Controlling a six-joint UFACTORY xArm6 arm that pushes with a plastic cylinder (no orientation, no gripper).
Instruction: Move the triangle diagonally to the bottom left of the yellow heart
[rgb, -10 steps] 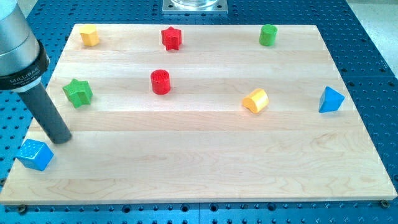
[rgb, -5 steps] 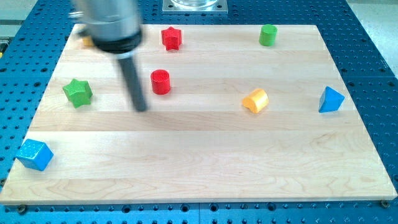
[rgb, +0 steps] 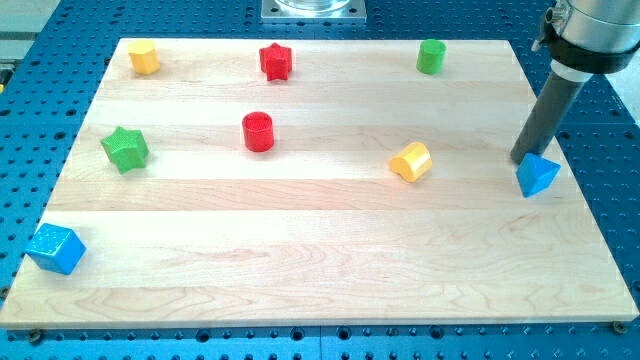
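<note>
The blue triangle lies near the board's right edge. The yellow heart lies to its left, right of the board's middle. My tip rests on the board at the triangle's upper left corner, touching or nearly touching it. The dark rod rises from there toward the view's top right.
A red cylinder and a green star lie on the left half. A yellow block, a red star and a green cylinder line the top edge. A blue cube sits at the bottom left corner.
My tip has swept from the board's left side, past the red cylinder, across to the blue triangle at the right. The triangle has shifted slightly down and to the right.
</note>
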